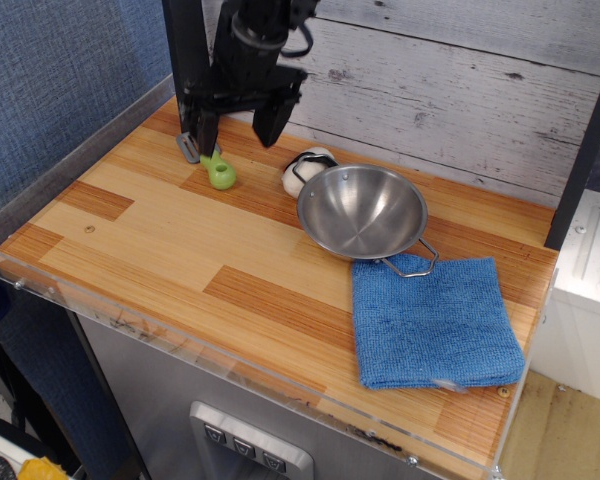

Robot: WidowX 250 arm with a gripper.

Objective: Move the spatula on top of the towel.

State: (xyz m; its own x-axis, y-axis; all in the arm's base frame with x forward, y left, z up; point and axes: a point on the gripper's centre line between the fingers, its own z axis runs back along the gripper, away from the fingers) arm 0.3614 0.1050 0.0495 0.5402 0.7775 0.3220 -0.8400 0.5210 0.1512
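Observation:
The spatula lies at the back left of the wooden table, its lime-green handle toward me and its grey blade partly hidden behind a finger. My black gripper hangs just above it, open and empty, with one finger over the blade and the other to the right of the handle. The blue towel lies flat at the front right, with a small white tag at its front edge.
A steel bowl with wire handles stands mid-table, touching the towel's back edge. A white round object sits behind the bowl. A dark post rises at the back left. A clear rim edges the front.

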